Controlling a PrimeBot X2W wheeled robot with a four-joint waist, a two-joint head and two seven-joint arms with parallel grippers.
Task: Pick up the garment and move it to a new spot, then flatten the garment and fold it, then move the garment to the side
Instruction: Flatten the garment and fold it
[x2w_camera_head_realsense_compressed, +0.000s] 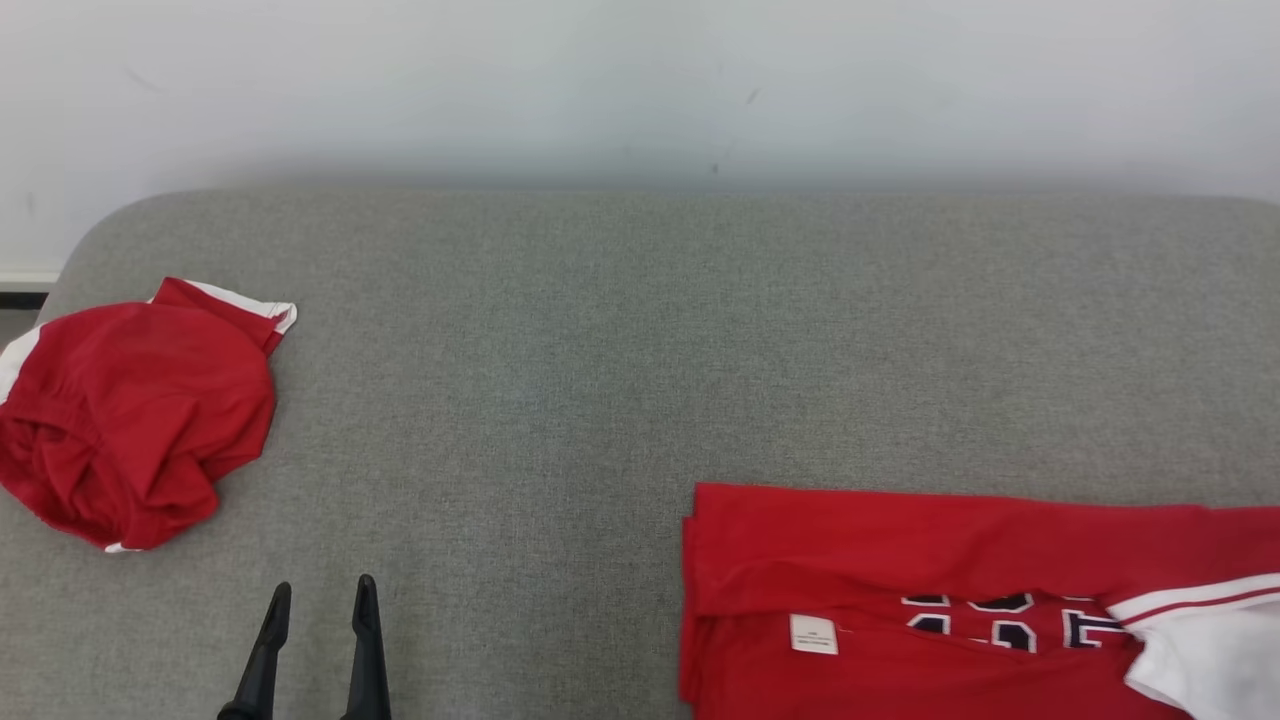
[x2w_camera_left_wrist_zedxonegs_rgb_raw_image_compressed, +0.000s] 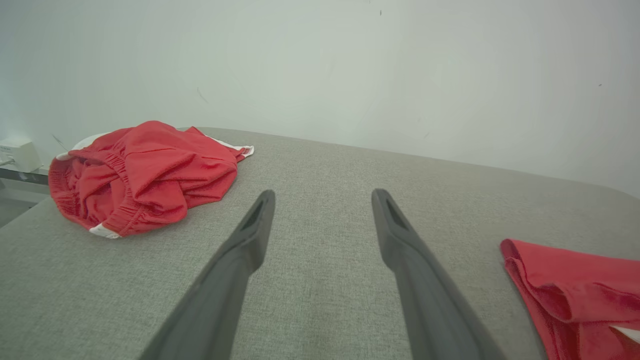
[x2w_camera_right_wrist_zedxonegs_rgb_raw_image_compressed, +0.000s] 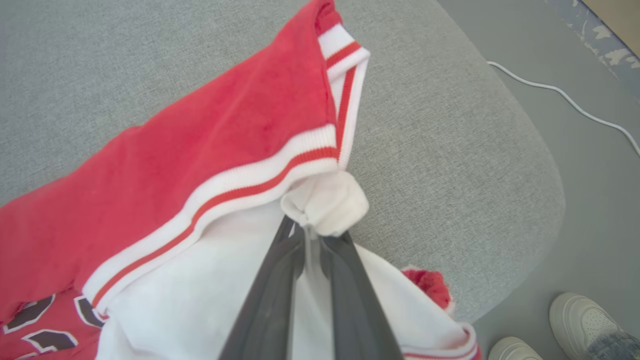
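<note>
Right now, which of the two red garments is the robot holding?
The numbered jersey on the right: the right gripper is shut on its white part. The crumpled garment on the left lies untouched, the open left gripper near it.

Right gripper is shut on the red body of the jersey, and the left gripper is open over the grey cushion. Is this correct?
Not quite. In the right wrist view the right gripper is shut on a bunch of the white fabric of the jersey, not its red body. The left gripper is indeed open over the grey cushion.
</note>
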